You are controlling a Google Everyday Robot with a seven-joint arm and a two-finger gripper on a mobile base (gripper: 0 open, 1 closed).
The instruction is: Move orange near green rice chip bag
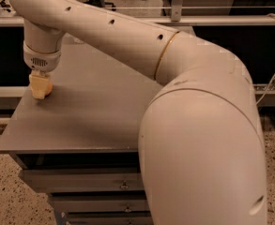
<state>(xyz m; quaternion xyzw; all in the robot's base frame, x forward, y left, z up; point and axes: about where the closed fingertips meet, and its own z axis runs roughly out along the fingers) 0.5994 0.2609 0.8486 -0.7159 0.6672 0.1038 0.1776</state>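
At the left end of the counter (95, 116), as the single camera view shows it, the hand (40, 86) hangs down at a tilt from the wrist, its pale yellow tip at or touching the surface. The orange (49, 84) sits right there with it, showing only as a warmer-tinted edge on the hand's side; the rest is covered. Whether the hand is spread wide or already closed on the fruit I cannot tell.

The arm (127, 36) sweeps across the top of the view and its bulky near segment fills the whole right side. The green rice chip bag is not in view. It may lie behind that segment, but nothing here confirms it. Drawers (123, 186) sit below the counter's front edge.

As for handling, I judge the orange to be light, firm and a little yielding under the peel, so a moderate squeeze should do it no harm. Its roundness is the trouble: it will roll if nudged off-centre and can squirt out of a grip set too high or too low. The sound place to take hold is across its widest girth, from above, with the contact level on both sides. Its dimpled skin should give fair friction.
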